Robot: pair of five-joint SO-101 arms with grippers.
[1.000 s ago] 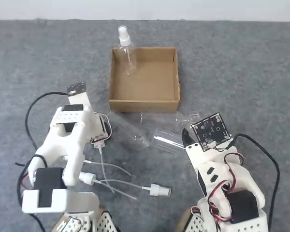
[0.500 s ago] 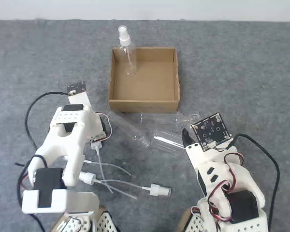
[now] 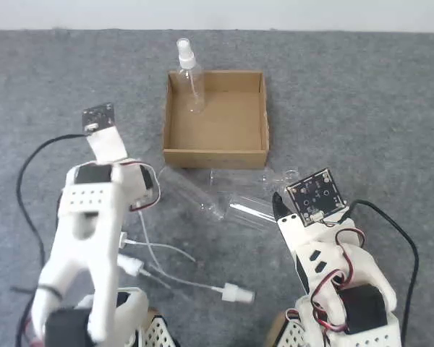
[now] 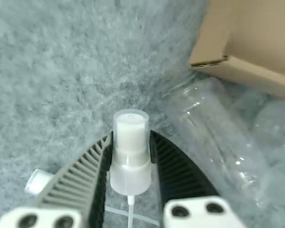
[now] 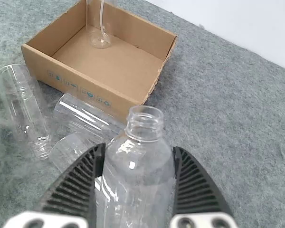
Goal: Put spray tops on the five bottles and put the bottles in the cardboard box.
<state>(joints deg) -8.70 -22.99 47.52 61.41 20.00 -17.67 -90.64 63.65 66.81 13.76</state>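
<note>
Because a spray top held by its collar leaves the dip tube hanging free, the left gripper (image 4: 129, 138) is clamped on a white spray top (image 4: 129, 159), nozzle up, above the grey carpet (image 3: 362, 101). Spare spray tops (image 3: 235, 293) lie near that arm's base. Empty clear bottles (image 3: 195, 195) lie on their sides just before the cardboard box (image 3: 215, 155), where one capped bottle (image 3: 189, 79) stands in the far left corner. The right gripper (image 5: 138, 152) grips an open bottle (image 5: 143, 124) by its body, mouth up, presumably to receive the top.
</note>
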